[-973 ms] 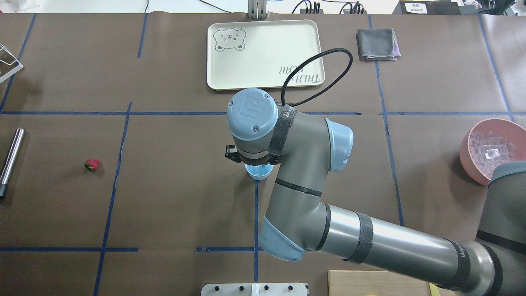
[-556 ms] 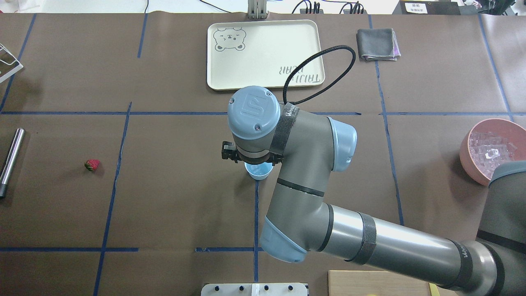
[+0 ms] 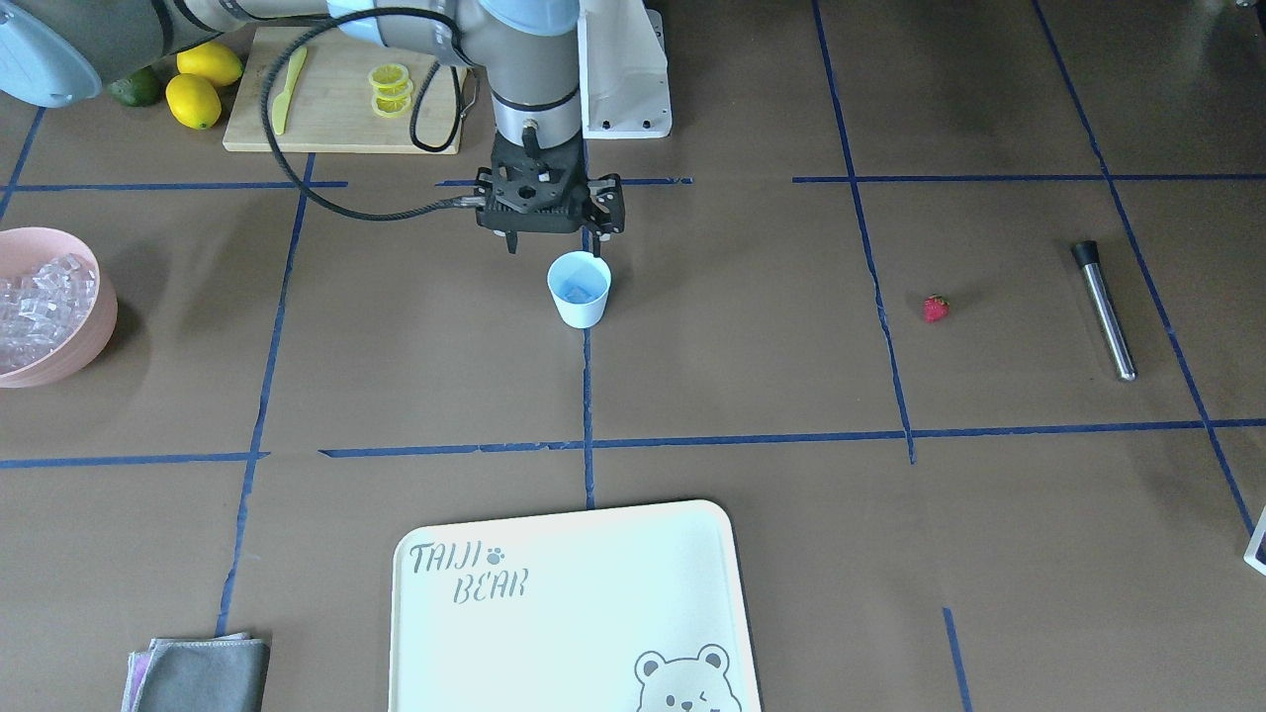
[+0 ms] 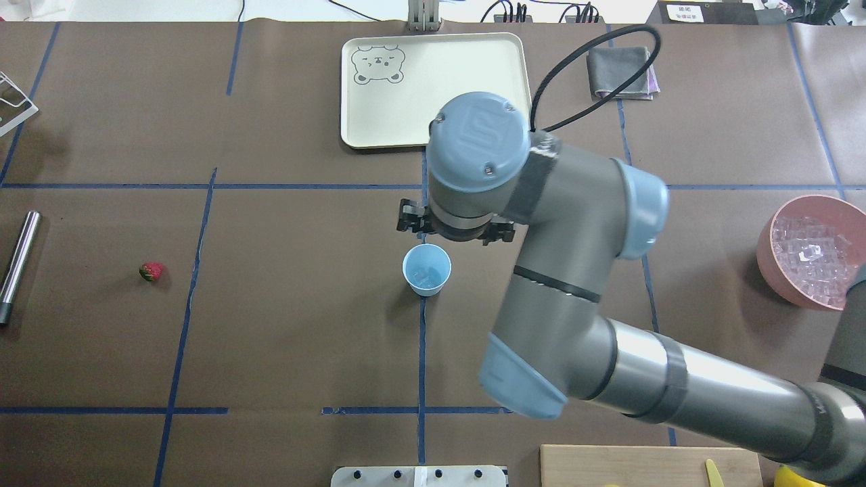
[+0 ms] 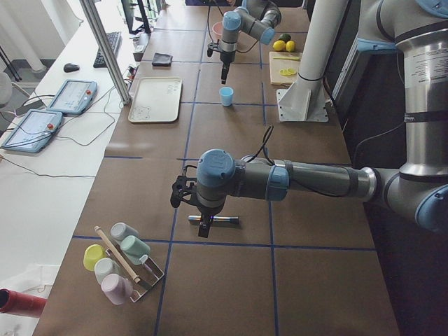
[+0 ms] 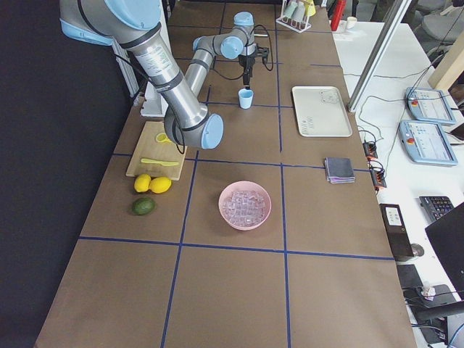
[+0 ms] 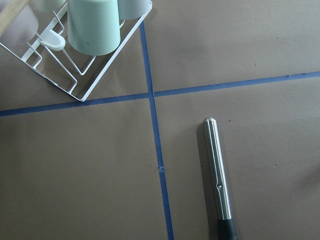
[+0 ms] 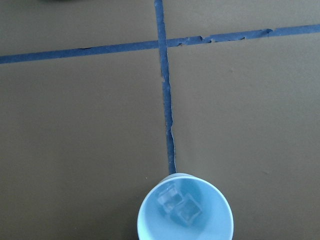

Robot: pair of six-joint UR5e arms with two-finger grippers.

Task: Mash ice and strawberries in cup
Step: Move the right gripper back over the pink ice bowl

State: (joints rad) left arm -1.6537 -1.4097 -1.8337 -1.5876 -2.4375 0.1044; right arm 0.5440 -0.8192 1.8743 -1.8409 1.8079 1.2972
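The pale blue cup (image 3: 580,289) (image 4: 427,269) stands upright at the table's middle, with two clear ice cubes (image 8: 180,207) at its bottom. The small red strawberry (image 3: 935,309) (image 4: 151,271) lies alone on the table, far to the robot's left of the cup. My right gripper (image 3: 555,247) hangs open and empty just above the cup's rim, on the far side of it. My left gripper (image 5: 203,225) hovers over a metal rod (image 7: 218,175) (image 4: 19,260); it shows only in the left side view, open and empty.
A pink bowl (image 3: 99,297) (image 4: 768,253) full of ice sits at the robot's far right. A cream tray (image 4: 433,81), a grey cloth (image 4: 620,73), a cutting board (image 3: 346,99) with lemon slices, lemons (image 3: 193,99) and a cup rack (image 7: 75,60) ring the work area.
My right wrist has risen and shifted right and toward the far side in the overhead view. The cup, half covered before, now shows fully.
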